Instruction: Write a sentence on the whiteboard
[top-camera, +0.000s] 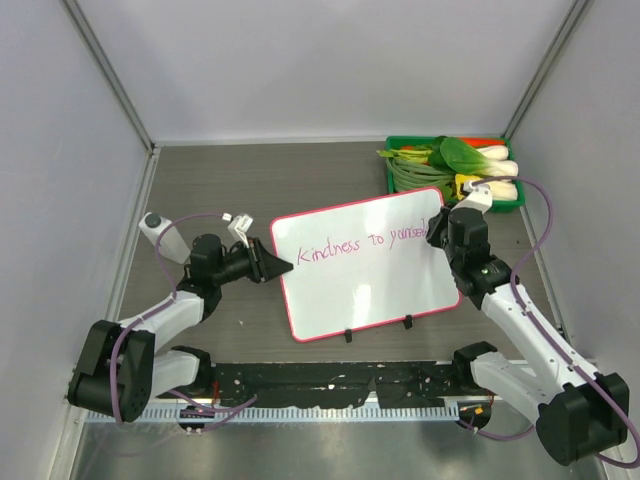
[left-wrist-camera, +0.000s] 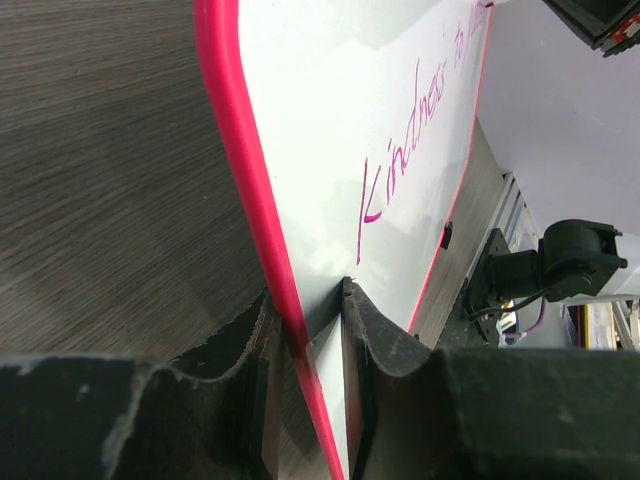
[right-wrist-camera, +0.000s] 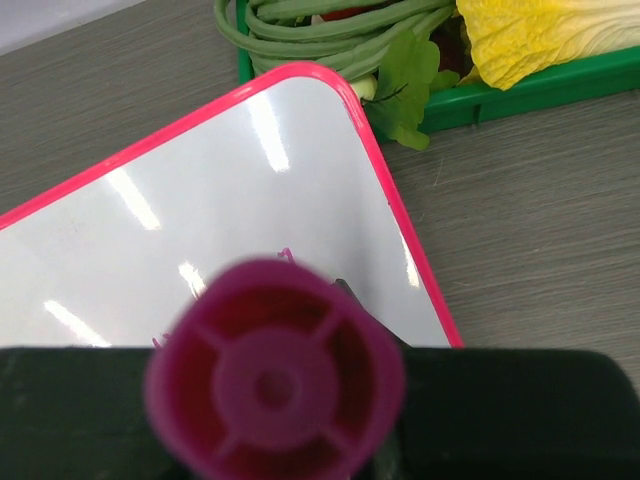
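Observation:
The whiteboard (top-camera: 365, 270) is tilted up in the middle of the table, pink-framed, with two black clips (top-camera: 348, 335) on its near edge. The sentence (top-camera: 365, 245) in pink cursive reads "Kindness to yourself" across its upper part. My left gripper (top-camera: 283, 265) is shut on the board's left edge; the left wrist view shows the pink frame (left-wrist-camera: 255, 190) pinched between the fingers (left-wrist-camera: 375, 330), with the sentence (left-wrist-camera: 400, 160) beyond. My right gripper (top-camera: 437, 232) hovers over the board's top right corner, shut on a pink marker. The marker's round magenta rear end (right-wrist-camera: 275, 385) fills the right wrist view and hides its tip.
A green tray (top-camera: 390, 178) of vegetables stands at the back right, just beyond the board's corner; its rim (right-wrist-camera: 540, 90) shows in the right wrist view. A black rail (top-camera: 330, 385) runs along the near edge. Grey walls close in the left, back and right sides.

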